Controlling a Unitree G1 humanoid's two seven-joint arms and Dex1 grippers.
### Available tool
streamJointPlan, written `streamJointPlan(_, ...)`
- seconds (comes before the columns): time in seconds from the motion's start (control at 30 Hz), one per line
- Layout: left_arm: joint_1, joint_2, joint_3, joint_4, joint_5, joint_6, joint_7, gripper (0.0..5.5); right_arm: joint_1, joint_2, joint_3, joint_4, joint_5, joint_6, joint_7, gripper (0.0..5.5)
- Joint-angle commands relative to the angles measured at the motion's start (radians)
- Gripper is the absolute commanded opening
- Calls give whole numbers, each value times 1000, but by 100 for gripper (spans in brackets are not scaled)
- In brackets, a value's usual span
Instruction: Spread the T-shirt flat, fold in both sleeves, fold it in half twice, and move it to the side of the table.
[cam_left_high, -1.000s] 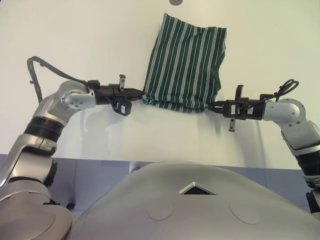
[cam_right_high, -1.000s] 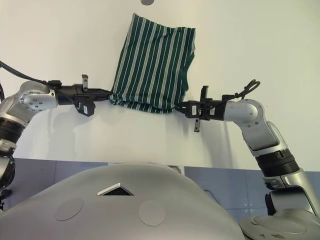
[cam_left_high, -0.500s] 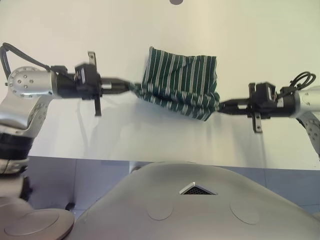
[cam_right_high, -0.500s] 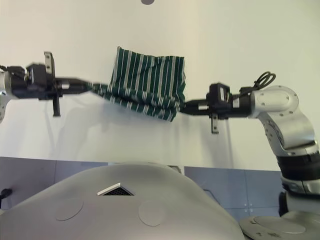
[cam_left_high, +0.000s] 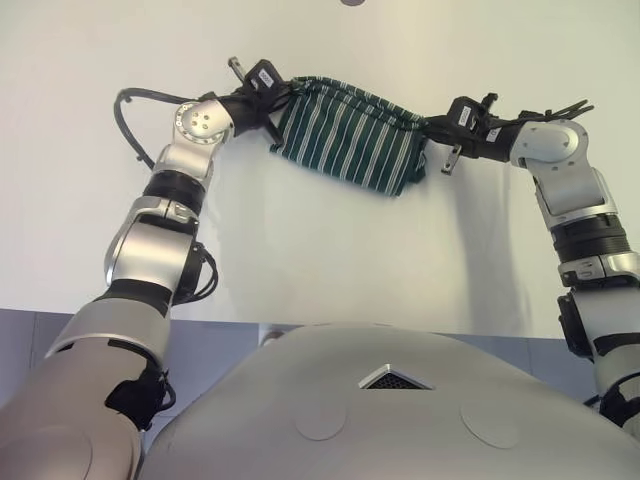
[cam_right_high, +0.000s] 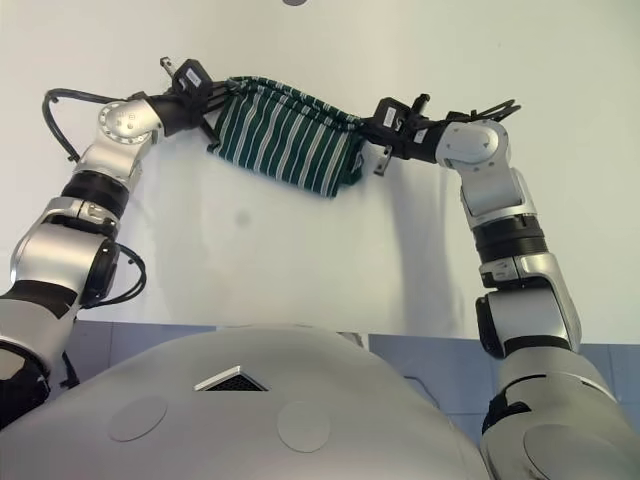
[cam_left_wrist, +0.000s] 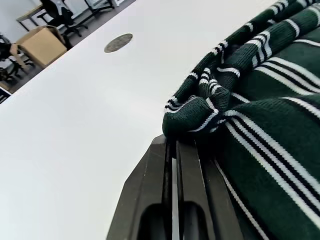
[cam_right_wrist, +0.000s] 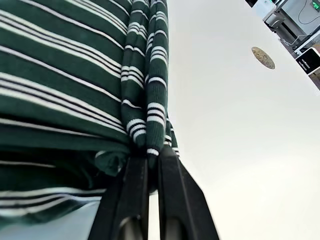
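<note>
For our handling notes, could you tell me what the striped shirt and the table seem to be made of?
The shirt looks like knitted fabric, perhaps cotton: ribbed stitches show along its green and white stripes. The table looks like smooth white laminate or painted board, matte; I cannot tell which.

A white table (cam_left_high: 320, 250) spans the scene. A small round grey disc (cam_left_wrist: 118, 43) is set flush in its top, close to the far edge. Beyond that far edge stands a brown cardboard box (cam_left_wrist: 42, 44), with a black office chair (cam_left_wrist: 62, 12) near it, farther back in the room. Below the table's near edge runs a grey tiled floor (cam_left_high: 210, 330).
</note>
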Motion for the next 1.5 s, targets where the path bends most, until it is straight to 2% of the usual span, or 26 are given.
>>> streamJointPlan(0.03, -35, -46, 37, 145, 56, 32, 143, 76, 0, 51, -43, 53, 3, 107, -76, 71)
streamJointPlan(0.1, -81, -73, 151, 185, -33, 104, 178, 122, -17, 142, -148, 105, 136, 238, -106, 120)
streamJointPlan(0.2, -136, -97, 349, 228, -191, 287, 201, 173, -68, 267, -377, 285, 387, 508, -166, 177)
streamJointPlan(0.3, -154, -76, 551, 242, -347, 432, 292, 228, -153, 300, -657, 464, 646, 686, -256, 232)
streamJointPlan(0.37, -138, -33, 697, 241, -462, 496, 373, 262, -203, 291, -790, 521, 745, 683, -317, 274)
streamJointPlan(0.4, -121, -7, 757, 233, -508, 514, 400, 282, -216, 295, -790, 477, 739, 640, -322, 298)
streamJointPlan(0.47, -83, 33, 806, 192, -535, 494, 387, 314, -200, 351, -661, 246, 656, 536, -286, 337)
streamJointPlan(0.57, -30, 33, 804, 12, -534, 368, 226, 369, -108, 404, -291, -114, 432, 357, -167, 398)
streamJointPlan(0.63, 45, 15, 794, -220, -572, 362, 111, 373, -58, 389, -60, -158, 286, 260, -50, 402)
streamJointPlan(0.7, 104, 1, 772, -388, -596, 395, 54, 373, -49, 385, 42, -35, 193, 196, 5, 402)
streamJointPlan(0.77, 142, -11, 755, -477, -596, 422, 54, 373, -89, 415, 30, 178, 154, 162, -41, 402)
streamJointPlan(0.83, 163, -25, 743, -515, -588, 437, 76, 373, -150, 449, -45, 413, 147, 153, -186, 402)
streamJointPlan(0.9, 177, -36, 743, -536, -593, 451, 91, 373, -195, 471, -182, 573, 240, 198, -299, 402)
streamJointPlan(0.97, 190, -47, 746, -547, -596, 461, 101, 373, -233, 464, -414, 719, 427, 269, -417, 402)
streamJointPlan(1.03, 186, -56, 752, -533, -602, 471, 111, 373, -235, 400, -652, 833, 604, 224, -599, 402)
streamJointPlan(1.07, 183, -59, 753, -525, -603, 473, 114, 373, -227, 364, -720, 863, 641, 173, -679, 402)
streamJointPlan(1.13, 179, -64, 748, -500, -591, 466, 114, 373, -213, 301, -777, 893, 648, 85, -776, 402)
streamJointPlan(1.2, 180, -74, 722, -489, -564, 446, 109, 373, -223, 276, -797, 899, 636, 48, -761, 402)
streamJointPlan(1.3, 187, -96, 651, -508, -491, 382, 91, 373, -288, 279, -769, 850, 588, -7, -562, 402)
streamJointPlan(1.4, 212, -93, 550, -610, -381, 292, 76, 373, -319, 298, -605, 616, 459, -128, -363, 402)
streamJointPlan(1.5, 246, -94, 465, -757, -330, 272, 50, 373, -240, 310, -454, 236, 340, -157, -329, 402)
